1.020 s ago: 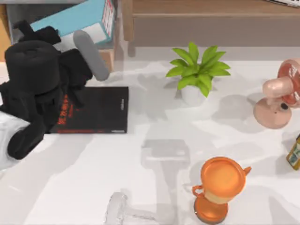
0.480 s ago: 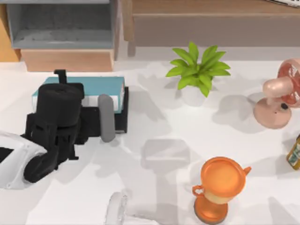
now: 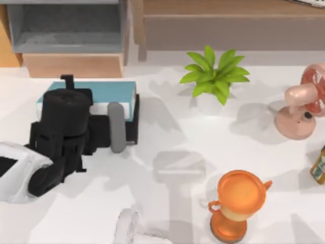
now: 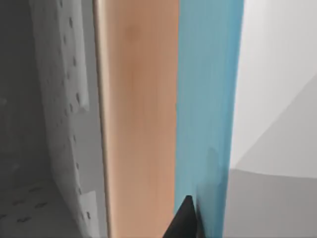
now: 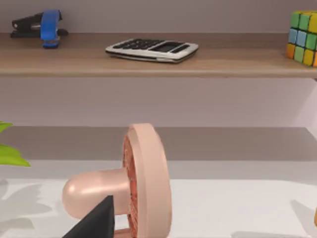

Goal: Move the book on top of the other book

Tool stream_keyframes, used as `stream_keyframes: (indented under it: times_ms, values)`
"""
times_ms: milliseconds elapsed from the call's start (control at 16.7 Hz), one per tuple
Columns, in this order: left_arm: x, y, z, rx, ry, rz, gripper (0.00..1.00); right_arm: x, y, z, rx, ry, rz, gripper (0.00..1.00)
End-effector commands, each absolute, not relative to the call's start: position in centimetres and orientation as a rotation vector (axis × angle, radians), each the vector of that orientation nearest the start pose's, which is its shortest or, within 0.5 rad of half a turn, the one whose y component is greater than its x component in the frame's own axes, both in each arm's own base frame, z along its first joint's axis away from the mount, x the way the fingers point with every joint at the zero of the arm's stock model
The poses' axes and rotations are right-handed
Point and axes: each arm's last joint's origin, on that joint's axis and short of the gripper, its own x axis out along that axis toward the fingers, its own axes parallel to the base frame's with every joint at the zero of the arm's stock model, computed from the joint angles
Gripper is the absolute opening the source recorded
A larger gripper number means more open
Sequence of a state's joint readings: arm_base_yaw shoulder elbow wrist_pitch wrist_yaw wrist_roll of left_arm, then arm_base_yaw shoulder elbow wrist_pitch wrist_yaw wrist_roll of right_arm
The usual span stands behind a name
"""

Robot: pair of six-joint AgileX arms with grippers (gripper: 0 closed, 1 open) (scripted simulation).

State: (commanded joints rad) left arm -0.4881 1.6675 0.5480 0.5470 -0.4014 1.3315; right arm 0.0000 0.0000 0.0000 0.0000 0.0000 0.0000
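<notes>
— Teal-blue book: where is it located?

— It is laid flat on the black book, at the left side of the table. The two are stacked, and the black book is seen only as a dark strip along the right edge and near corner of the stack. The stack is positioned just in front of the wooden shelf box.

— How is the left gripper placed?

— It is held at the near left edge of the stack, with the black wrist housing covering the left part of the teal cover. In the left wrist view, one dark tip of the left gripper is seen against the teal-blue book, with the wooden front of the shelf box beyond it.

— Is the book clamped or released?

— It cannot be told. The contact zone is hidden by the wrist in the top view, and the wrist view does not settle it.

— And the right gripper?

— It is parked. In the right wrist view it is shown as a dark tip in front of the pink fan. Whether it is wide or narrow cannot be told.

— What else is recorded on the table?

— A potted plant is placed at the middle rear, the pink fan at the right, and an orange trophy at the near right, all well apart from the stack.
</notes>
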Motion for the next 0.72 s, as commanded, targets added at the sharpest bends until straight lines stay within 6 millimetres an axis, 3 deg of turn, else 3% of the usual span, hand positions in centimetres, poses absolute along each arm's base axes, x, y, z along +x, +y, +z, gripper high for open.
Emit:
stream_keyframes:
  times_ms: [60,720]
  values:
    - [26.43,-12.58,11.53,1.534,0.405,-0.419,0.00,10.57,-0.12,16.00,0.000,0.000,0.000,1.00]
    - [26.43,-12.58,11.53,1.534,0.405,-0.419,0.83,10.57,-0.12,16.00,0.000,0.000,0.000,1.00]
